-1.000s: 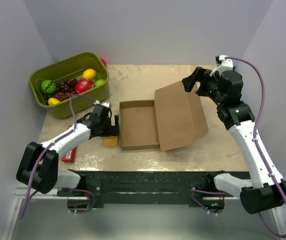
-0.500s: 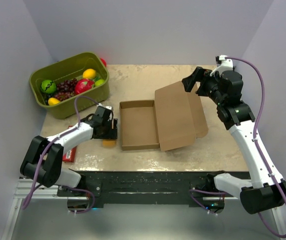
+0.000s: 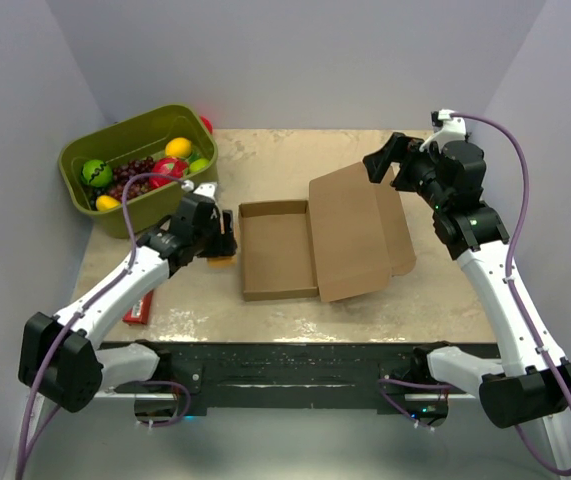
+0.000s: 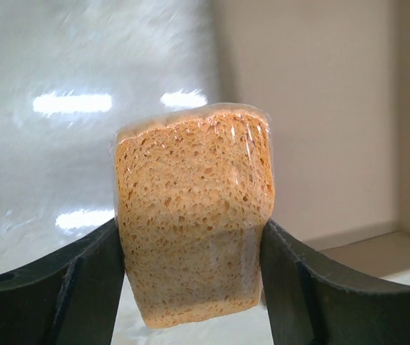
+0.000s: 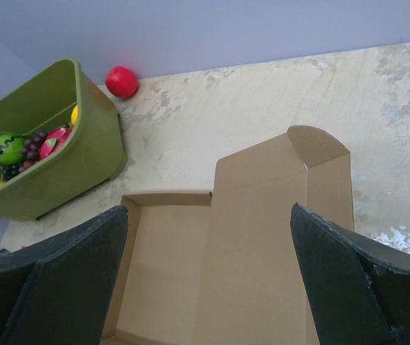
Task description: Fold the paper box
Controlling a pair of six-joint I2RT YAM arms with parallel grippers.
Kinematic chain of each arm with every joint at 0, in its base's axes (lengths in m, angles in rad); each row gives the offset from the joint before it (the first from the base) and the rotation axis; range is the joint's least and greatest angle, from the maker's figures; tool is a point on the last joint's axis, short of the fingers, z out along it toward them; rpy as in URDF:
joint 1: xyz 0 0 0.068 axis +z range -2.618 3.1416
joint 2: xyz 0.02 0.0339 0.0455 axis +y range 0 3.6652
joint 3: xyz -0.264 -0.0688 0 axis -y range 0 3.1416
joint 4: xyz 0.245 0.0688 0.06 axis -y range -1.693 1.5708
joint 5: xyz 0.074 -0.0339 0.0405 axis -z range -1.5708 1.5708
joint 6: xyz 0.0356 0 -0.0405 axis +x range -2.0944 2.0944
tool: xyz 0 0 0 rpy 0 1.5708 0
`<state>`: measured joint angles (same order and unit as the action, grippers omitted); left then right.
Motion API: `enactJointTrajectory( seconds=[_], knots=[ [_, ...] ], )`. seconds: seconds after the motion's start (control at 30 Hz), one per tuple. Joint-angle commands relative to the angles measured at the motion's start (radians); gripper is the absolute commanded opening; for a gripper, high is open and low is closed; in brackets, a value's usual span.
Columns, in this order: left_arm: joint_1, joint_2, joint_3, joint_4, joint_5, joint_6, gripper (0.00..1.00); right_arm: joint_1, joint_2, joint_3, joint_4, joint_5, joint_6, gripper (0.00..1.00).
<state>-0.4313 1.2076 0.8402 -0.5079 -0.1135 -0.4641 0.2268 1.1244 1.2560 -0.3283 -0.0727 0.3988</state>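
The paper box [image 3: 277, 250] is brown cardboard and lies in the middle of the table. Its shallow tray is formed, and its lid [image 3: 360, 235] lies open to the right. It also shows in the right wrist view [image 5: 255, 237]. My left gripper [image 3: 221, 244] is just left of the tray's left wall. It is shut on a small orange spongy block [image 4: 194, 215], wrapped in clear film, and holds it off the table. My right gripper [image 3: 383, 160] is open and empty, high above the lid's far right corner. Its fingers [image 5: 348, 287] frame the box from above.
An olive-green bin [image 3: 135, 165] of toy fruit stands at the back left, and it also shows in the right wrist view [image 5: 82, 144]. A red ball [image 5: 121, 81] lies behind it by the wall. A flat red item [image 3: 141, 308] lies near the table's left front edge.
My left gripper has lifted the orange block off the table by the box's front left corner and moved it farther back along the left wall. The right arm has not moved.
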Motion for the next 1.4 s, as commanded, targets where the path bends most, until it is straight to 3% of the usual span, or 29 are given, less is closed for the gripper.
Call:
enactJointTrajectory(
  seconds=[0.0, 0.23, 0.8, 1.37],
  knots=[
    [-0.075, 0.035, 0.144, -0.007, 0.012, -0.090, 0.53, -0.004, -0.011, -0.003, 0.044, -0.018, 0.009, 0.99],
    [-0.165, 0.168, 0.218, 0.017, 0.052, -0.188, 0.57, -0.004, -0.031, -0.001, 0.034, -0.003, 0.000, 0.99],
    [-0.234, 0.217, 0.089, 0.058, 0.074, -0.265, 0.67, -0.004, -0.032, -0.001, 0.034, -0.001, -0.002, 0.99],
    [-0.238, 0.196, 0.160, 0.009, -0.008, -0.159, 0.98, -0.003, -0.031, -0.001, 0.035, -0.010, 0.002, 0.99]
  ],
)
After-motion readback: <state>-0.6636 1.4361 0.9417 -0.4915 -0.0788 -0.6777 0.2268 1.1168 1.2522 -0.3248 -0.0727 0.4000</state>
